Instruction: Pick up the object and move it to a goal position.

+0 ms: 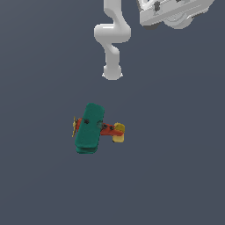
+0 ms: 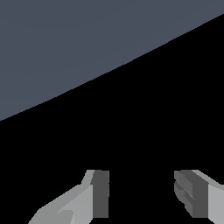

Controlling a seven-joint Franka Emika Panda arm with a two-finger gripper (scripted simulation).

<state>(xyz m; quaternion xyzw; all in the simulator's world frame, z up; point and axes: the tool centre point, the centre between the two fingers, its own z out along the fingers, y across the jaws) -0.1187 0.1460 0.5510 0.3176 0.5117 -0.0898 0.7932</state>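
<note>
Since nothing sits between the two grey finger pads in my wrist view, I judge that I am at the very start: the approach step, with the pick not yet begun. My pincer stands wide apart, its pads well separated, holding nothing and touching nothing; beyond them that view shows only a slate-grey surface and blackness, no toy.

Farther out, in the exterior view, the small toy biplane with broad teal-green wings, red body, yellow tail and yellow propeller lies on the plain dark grey tabletop, well apart from the white jointed arm at the far edge. I see no goal marker.

Next I need to swing the wrist over the plane, line the pads across its wings or body, and descend before closing.
</note>
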